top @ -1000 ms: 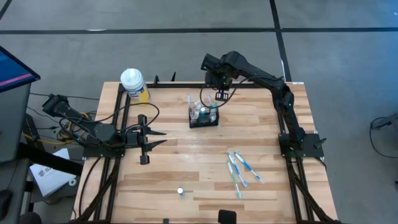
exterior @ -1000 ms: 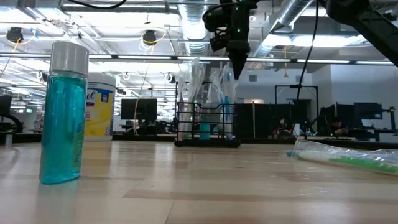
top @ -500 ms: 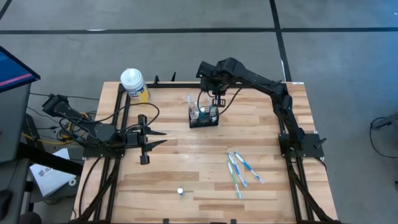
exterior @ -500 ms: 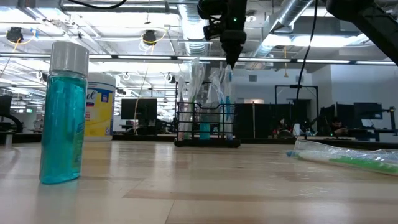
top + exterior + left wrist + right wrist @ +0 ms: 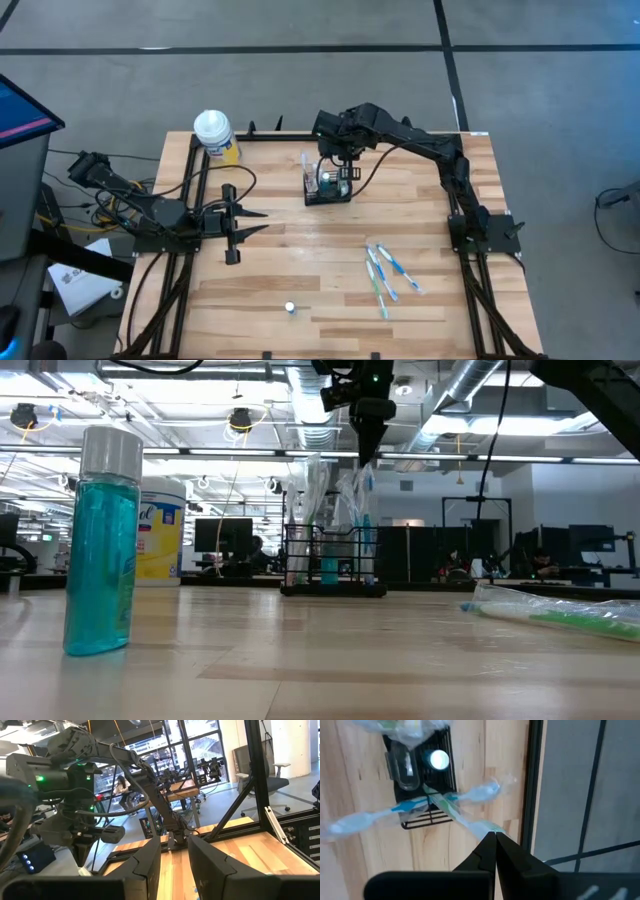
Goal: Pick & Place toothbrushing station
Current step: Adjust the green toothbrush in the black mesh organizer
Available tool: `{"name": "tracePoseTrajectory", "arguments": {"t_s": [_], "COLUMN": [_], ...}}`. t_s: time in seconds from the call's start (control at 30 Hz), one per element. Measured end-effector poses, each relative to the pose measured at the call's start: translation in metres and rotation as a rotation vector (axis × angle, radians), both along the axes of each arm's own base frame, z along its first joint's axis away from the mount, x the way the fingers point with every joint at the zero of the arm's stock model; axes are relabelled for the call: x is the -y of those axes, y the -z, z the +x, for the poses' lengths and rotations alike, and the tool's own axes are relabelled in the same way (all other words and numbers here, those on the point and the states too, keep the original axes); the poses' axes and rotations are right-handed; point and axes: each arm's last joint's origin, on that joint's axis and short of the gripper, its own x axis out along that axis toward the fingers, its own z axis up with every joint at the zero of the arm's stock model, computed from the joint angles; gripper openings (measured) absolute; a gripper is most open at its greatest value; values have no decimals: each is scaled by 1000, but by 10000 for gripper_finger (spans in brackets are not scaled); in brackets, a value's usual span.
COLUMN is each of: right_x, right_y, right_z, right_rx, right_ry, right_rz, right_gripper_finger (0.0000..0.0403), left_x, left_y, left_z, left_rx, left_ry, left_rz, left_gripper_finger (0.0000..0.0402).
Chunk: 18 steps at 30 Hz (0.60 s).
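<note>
The toothbrushing station, a small black wire-mesh box, stands on the far middle of the wooden table. Wrapped toothbrushes stick up out of it, and a small teal bottle stands inside. My right gripper is shut and points steeply down just above the station. Its tips are at the upper end of one wrapped brush. My left gripper waits open at the table's left side, pointing level toward the right, with nothing between its fingers. My right gripper's shut fingertips stand right at the top end of a wrapped toothbrush that leans out of the station. They come from above, slanting down. Whether they touch the wrapper, I cannot tell.
Several loose wrapped toothbrushes lie on the table's right half. A small bottle of teal liquid stands near the front edge. A white-capped yellow bottle stands at the far left corner. Black frame rails run along the table's edges.
My right gripper has swung toward the table's left, from beside the station's far right corner to over its toothbrushes. It rolled slightly and stayed shut. The station and brushes stand as before.
</note>
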Motion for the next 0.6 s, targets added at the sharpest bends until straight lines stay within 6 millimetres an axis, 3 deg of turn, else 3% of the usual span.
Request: {"name": "tracePoseTrajectory", "arguments": {"t_s": [0.33, 0.6], "right_x": [-16, -16], "right_y": [1, 3], "right_z": [5, 6], "right_rx": [34, 43], "right_ry": [-50, -55], "right_rz": [118, 160], "right_gripper_finger": [0, 0], "left_x": [0, 0], "left_y": [0, 1], "left_z": [0, 0], "left_rx": [-2, -7], "left_ry": [0, 0], "left_rz": [1, 4], "left_gripper_finger": [92, 92]}}
